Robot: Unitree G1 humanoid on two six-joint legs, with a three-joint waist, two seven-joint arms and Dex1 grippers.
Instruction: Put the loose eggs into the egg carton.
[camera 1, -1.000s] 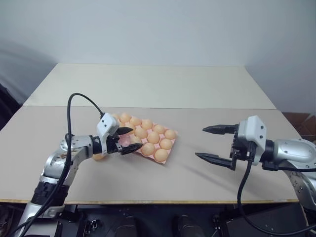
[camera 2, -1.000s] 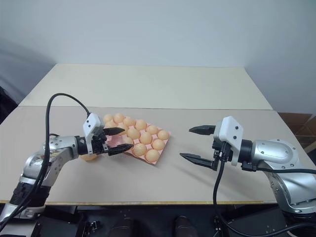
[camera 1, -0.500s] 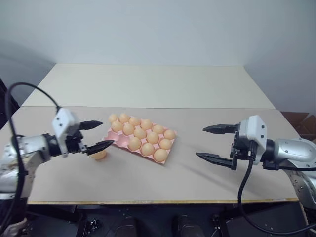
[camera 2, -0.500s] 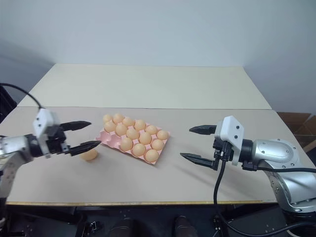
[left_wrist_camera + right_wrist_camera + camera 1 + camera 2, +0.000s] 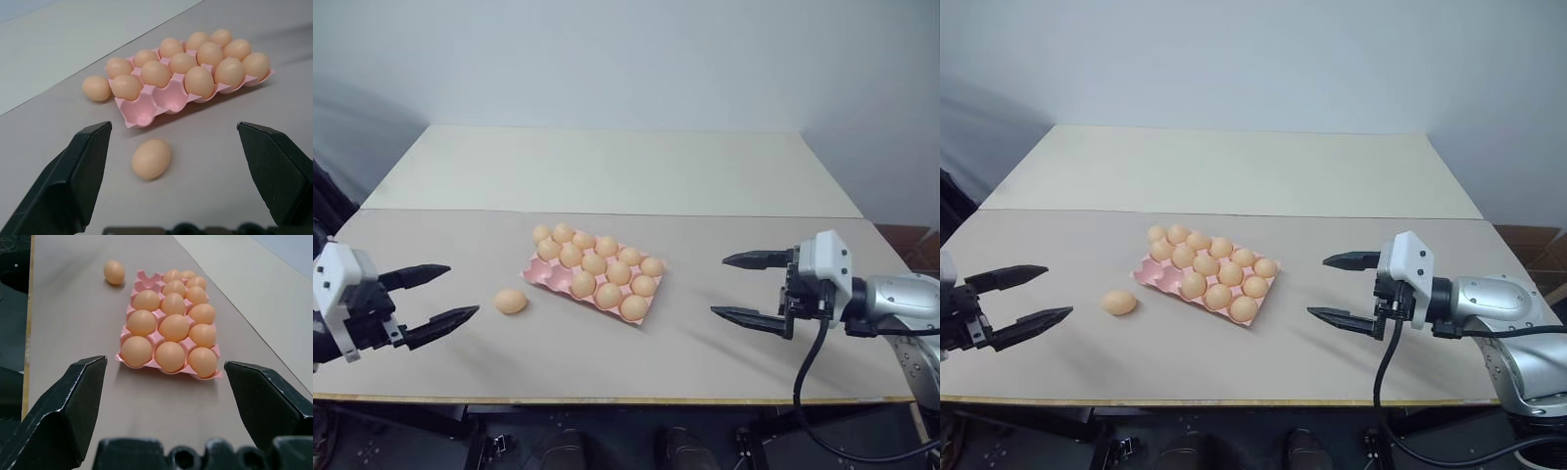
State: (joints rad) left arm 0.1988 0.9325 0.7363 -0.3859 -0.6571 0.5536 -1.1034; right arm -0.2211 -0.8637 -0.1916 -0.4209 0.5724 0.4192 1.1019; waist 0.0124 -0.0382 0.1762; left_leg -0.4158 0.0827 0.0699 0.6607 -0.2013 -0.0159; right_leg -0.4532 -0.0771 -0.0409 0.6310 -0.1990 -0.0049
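Observation:
The pink egg carton [image 5: 534, 269] lies slantwise at mid-table, most cups filled with tan eggs and two cups [image 5: 155, 105] at its front-left corner bare. One loose egg [image 5: 511, 301] rests on the table just left of that corner. Another loose egg [image 5: 97, 88] sits on the table beside the carton's far-left corner. My left gripper [image 5: 460, 290] hovers open and empty near the table's left front, well left of the nearer loose egg. My right gripper [image 5: 719, 286] hangs open and empty to the right of the carton, pointing at it.
A lighter second tabletop [image 5: 607, 166] joins at the back along a seam. The front table edge [image 5: 607, 397] runs close under both grippers. Bare table surface lies between the carton and the right gripper. A black cable [image 5: 803, 362] hangs from the right wrist.
My left gripper has drawn back from the carton's left end, out to the left and toward the front edge, still open. The loose egg it covered now shows. The right arm has stayed put.

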